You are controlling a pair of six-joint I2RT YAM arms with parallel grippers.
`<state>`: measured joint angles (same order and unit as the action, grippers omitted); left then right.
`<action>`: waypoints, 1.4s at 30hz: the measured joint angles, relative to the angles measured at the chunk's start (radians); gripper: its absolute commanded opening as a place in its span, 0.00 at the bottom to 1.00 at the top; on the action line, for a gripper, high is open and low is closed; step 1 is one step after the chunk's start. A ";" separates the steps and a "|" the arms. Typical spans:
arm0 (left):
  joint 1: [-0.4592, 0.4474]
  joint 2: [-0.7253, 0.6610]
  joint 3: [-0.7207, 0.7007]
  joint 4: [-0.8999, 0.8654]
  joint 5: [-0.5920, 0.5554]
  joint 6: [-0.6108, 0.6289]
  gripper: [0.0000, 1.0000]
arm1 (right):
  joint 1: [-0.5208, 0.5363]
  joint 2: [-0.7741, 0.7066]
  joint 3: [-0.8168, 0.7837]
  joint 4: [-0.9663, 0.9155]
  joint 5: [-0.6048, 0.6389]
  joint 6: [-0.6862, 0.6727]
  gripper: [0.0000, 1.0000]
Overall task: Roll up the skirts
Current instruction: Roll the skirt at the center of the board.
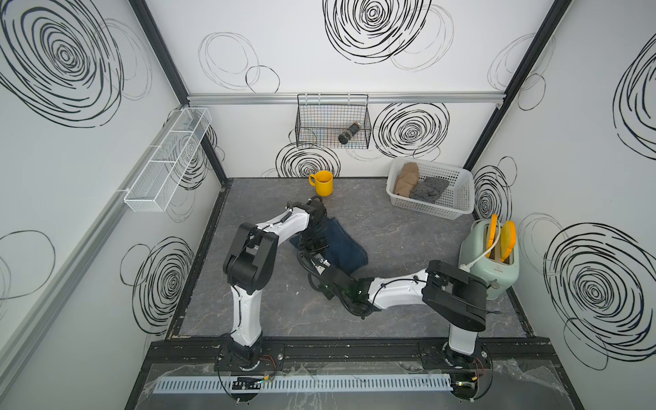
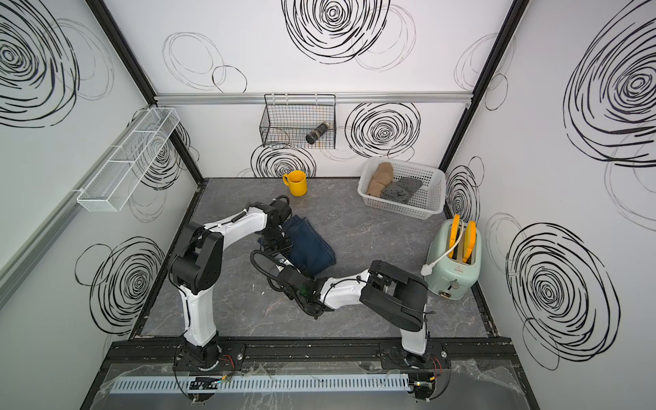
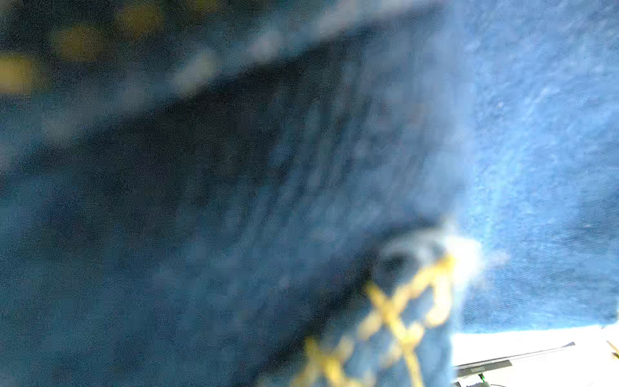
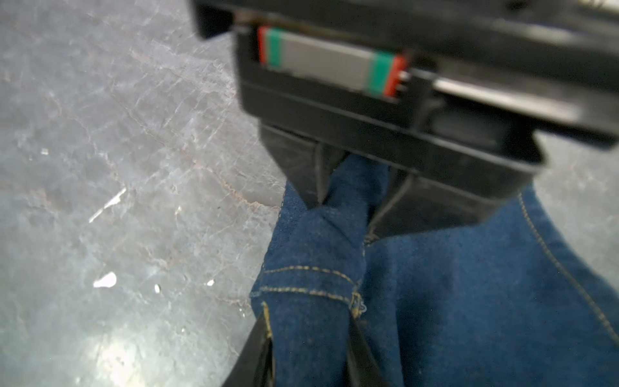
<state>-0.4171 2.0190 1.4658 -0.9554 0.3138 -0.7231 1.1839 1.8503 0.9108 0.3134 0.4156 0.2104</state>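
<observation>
Now both arms' jaws are closed on the denim skirt (image 1: 346, 248) at its left edge, side by side, its cloth stretching rightward over the bench (image 1: 284, 312).

1. The denim skirt (image 3: 234, 201) is blurred throughout the left wrist view;
2. the right gripper (image 4: 310, 321) is cropped by the right wrist view's edge;
3. the dark item (image 1: 349, 132) in the wire basket (image 1: 309, 120) cannot be identified.
</observation>
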 measured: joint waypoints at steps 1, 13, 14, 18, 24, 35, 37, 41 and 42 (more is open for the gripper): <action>0.000 0.001 0.003 -0.002 -0.001 0.001 0.33 | -0.011 -0.011 -0.016 0.015 -0.024 0.011 0.01; 0.034 -0.029 0.248 -0.023 -0.078 0.055 0.76 | -0.240 -0.160 -0.274 0.278 -0.520 0.249 0.00; 0.050 -0.051 0.263 -0.014 -0.089 0.062 0.76 | -0.256 -0.162 -0.293 0.306 -0.566 0.274 0.00; 0.112 -0.178 0.246 0.005 -0.120 0.081 0.75 | -0.333 -0.158 -0.380 0.456 -0.757 0.395 0.00; 0.110 -0.409 -0.077 0.132 -0.132 0.084 0.75 | -0.433 -0.069 -0.456 0.716 -0.982 0.607 0.00; -0.032 -0.541 -0.683 0.630 0.020 -0.053 0.82 | -0.504 0.251 -0.540 1.322 -1.197 1.088 0.00; -0.033 -0.550 -0.737 0.726 0.043 -0.087 0.83 | -0.515 0.271 -0.541 1.329 -1.208 1.156 0.00; -0.040 -0.572 -0.819 0.896 0.061 -0.150 0.83 | -0.525 0.270 -0.546 1.330 -1.213 1.248 0.00; -0.043 -0.570 -0.832 0.930 0.063 -0.163 0.82 | -0.525 0.269 -0.547 1.330 -1.213 1.266 0.00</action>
<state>-0.4599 1.4487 0.6342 -0.0257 0.3767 -0.8864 0.6590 2.1193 0.3634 1.6432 -0.7971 1.4765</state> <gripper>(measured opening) 0.830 0.240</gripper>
